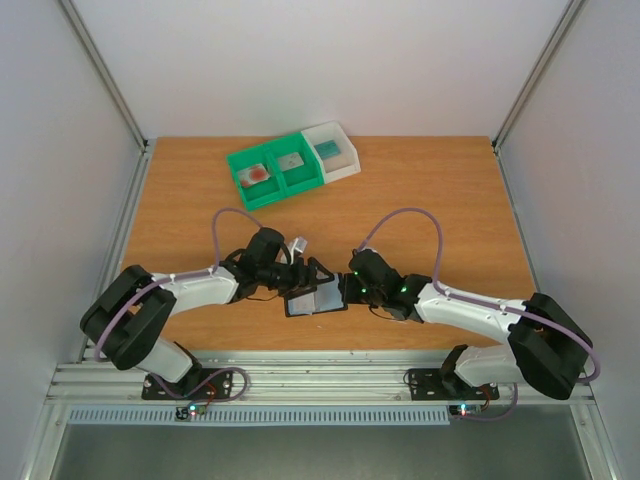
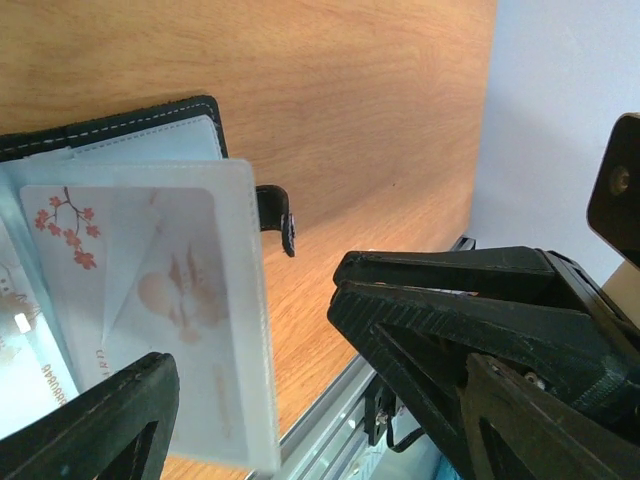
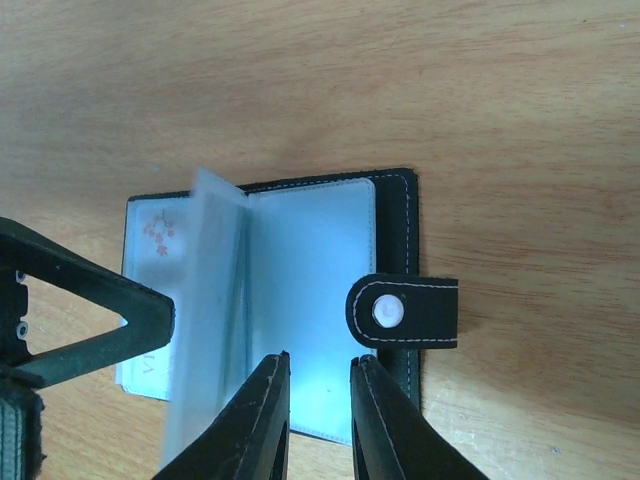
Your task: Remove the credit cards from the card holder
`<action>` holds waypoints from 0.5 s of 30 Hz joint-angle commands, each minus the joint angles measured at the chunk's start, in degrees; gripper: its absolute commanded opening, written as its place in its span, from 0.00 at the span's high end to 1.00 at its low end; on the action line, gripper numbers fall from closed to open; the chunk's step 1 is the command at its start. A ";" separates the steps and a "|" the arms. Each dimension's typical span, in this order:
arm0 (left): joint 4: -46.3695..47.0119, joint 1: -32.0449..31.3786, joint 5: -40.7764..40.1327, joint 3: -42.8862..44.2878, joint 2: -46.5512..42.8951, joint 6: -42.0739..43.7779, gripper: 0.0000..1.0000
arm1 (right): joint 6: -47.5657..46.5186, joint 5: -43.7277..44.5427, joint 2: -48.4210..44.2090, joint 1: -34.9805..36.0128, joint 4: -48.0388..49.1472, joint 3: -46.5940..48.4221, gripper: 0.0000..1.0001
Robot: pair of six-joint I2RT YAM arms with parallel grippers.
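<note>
Both arms low at open card holder point(image 3: 320, 250), left hand point(image 2: 255, 330) spread, right hand point(image 3: 320, 365) narrowed, grip unclear.

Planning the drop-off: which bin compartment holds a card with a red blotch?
The leftmost compartment of the green plastic bin: its pale card bears the red blotch; the middle one's is greyish, the white plastic bin's content teal.

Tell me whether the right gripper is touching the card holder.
Cannot tell. In the right wrist view the right gripper overlaps the card holder on its inner page, but no view shows contact or a gap.
</note>
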 commanded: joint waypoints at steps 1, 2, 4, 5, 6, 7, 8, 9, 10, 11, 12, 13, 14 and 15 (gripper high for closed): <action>3.89 -0.32 0.68 1.30 0.94 0.09 0.22 | -0.65 1.43 -1.40 -0.03 -1.30 0.09 0.80; 3.85 -0.34 0.55 1.14 0.97 0.17 0.22 | -0.82 1.24 -1.45 -0.03 -1.44 0.27 0.80; 3.80 -0.36 0.14 0.83 0.93 0.32 0.22 | -1.00 1.08 -1.39 -0.08 -1.64 0.52 0.79; 3.46 -0.31 -0.16 0.67 0.89 0.40 0.23 | -0.98 1.12 -1.25 -0.08 -1.65 0.54 0.79; 3.04 -0.34 -0.61 0.59 0.74 0.65 0.23 | -1.10 0.93 -0.94 -0.08 -1.55 0.60 0.79; 2.27 -0.34 -1.09 0.56 0.52 0.77 0.23 | -1.24 0.70 -0.65 -0.08 -1.42 0.72 0.79; 1.28 -0.32 -1.80 0.53 0.30 1.12 0.23 | -1.40 0.29 -0.19 -0.08 -1.27 0.83 0.79; 0.02 -0.35 -2.65 0.64 0.08 1.50 0.24 | -1.48 -0.12 0.41 -0.08 -1.15 1.02 0.79; -1.47 -0.31 -3.49 0.87 -0.10 1.90 0.25 | -1.53 -0.50 0.99 -0.08 -1.08 1.20 0.79; -2.73 -0.29 -4.35 1.08 -0.25 2.75 0.26 | -1.65 -0.81 1.67 -0.12 -0.92 1.37 0.78; -3.90 -0.20 -4.97 1.26 -0.43 3.27 0.27 | -1.77 -1.07 2.29 -0.09 -0.80 1.55 0.78; -4.49 -0.24 -5.49 1.31 -0.51 3.84 0.28 | -1.86 -1.33 3.07 -0.08 -0.77 1.81 0.77; -4.77 -0.19 -5.91 1.30 -0.47 4.14 0.30 | -1.99 -1.60 3.78 -0.08 -0.77 2.04 0.77; -5.03 -0.10 -6.30 1.17 -0.52 4.42 0.31 | -2.10 -1.68 4.56 -0.08 -0.77 2.32 0.77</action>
